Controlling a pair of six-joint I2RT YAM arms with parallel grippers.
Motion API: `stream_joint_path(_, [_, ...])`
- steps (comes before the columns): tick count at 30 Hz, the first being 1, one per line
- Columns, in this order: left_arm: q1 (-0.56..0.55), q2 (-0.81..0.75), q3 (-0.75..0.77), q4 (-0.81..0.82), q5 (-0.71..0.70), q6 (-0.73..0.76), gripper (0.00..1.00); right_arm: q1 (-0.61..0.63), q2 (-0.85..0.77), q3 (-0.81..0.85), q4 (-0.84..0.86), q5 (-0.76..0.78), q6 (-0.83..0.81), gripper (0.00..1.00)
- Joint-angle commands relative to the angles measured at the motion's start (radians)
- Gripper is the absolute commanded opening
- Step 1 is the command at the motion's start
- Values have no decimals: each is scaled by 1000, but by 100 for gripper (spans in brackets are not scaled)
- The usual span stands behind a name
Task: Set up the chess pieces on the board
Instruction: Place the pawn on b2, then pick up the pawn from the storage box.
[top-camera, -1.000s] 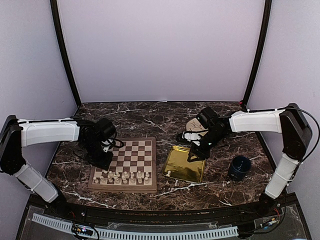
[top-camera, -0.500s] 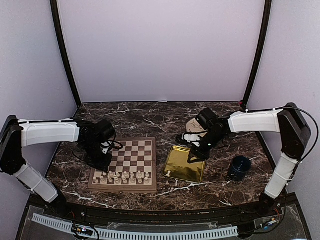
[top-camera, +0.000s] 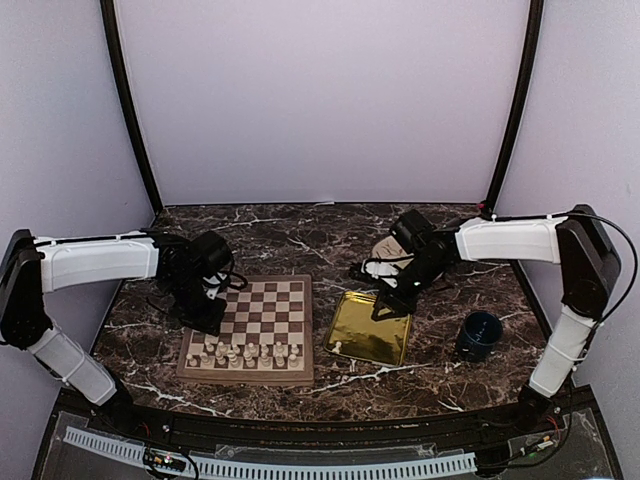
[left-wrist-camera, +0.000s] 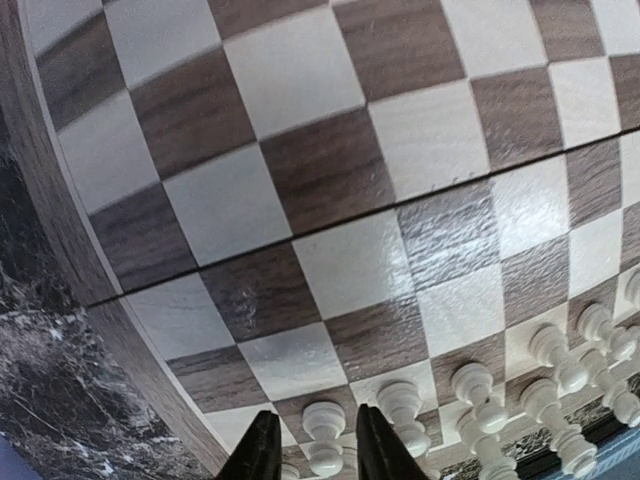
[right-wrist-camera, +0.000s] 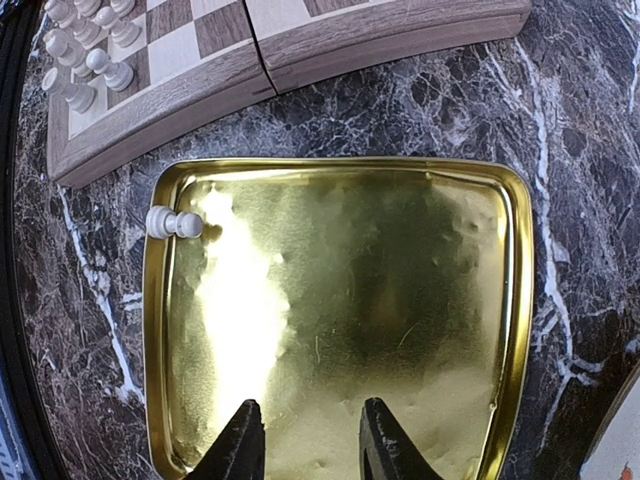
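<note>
The wooden board (top-camera: 268, 305) lies left of centre, with cream chess pieces (top-camera: 245, 352) standing in two rows along its near edge. My left gripper (top-camera: 208, 325) hangs over the board's near-left corner. In the left wrist view it (left-wrist-camera: 318, 420) is open. A pawn (left-wrist-camera: 325, 440) stands upright on a square between the fingers, with a small gap on each side. More pawns (left-wrist-camera: 475, 385) stand to its right. My right gripper (right-wrist-camera: 305, 410) is open and empty over the gold tray (right-wrist-camera: 515, 300). One pawn (right-wrist-camera: 175, 223) lies on its side at the tray's rim.
The gold tray (top-camera: 372, 330) sits just right of the board. A blue cup (top-camera: 478, 333) stands further right, near the right arm's base. A pale flat object (top-camera: 385, 250) lies behind the right arm. The table is dark marble.
My left gripper was shut and has opened, leaving the pawn standing on the board. The right arm has barely shifted over the tray.
</note>
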Motion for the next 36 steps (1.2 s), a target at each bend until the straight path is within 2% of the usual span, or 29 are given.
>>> stream_joint_path(1, [1,-4,92,-11,-62,12,29,23,22,41,-29,-8,-20,34])
stream_joint_path(7, [-19,-13,152,96,-12,83,29,71,84,110,-81,11,-36,33])
stream_joint_path(12, [-108,4,215,207,37,99,27,75,107,142,-87,4,8,32])
stream_joint_path(16, [-213,104,324,199,38,100,26,33,61,111,-47,44,45,32])
stream_joint_path(21, [-293,249,441,210,72,99,22,-58,-5,59,0,78,85,32])
stream_joint_path(28, [-372,441,584,207,118,82,21,-154,-48,38,50,103,126,34])
stream_joint_path(36, [-407,575,648,221,105,13,21,-173,-50,27,56,93,119,33])
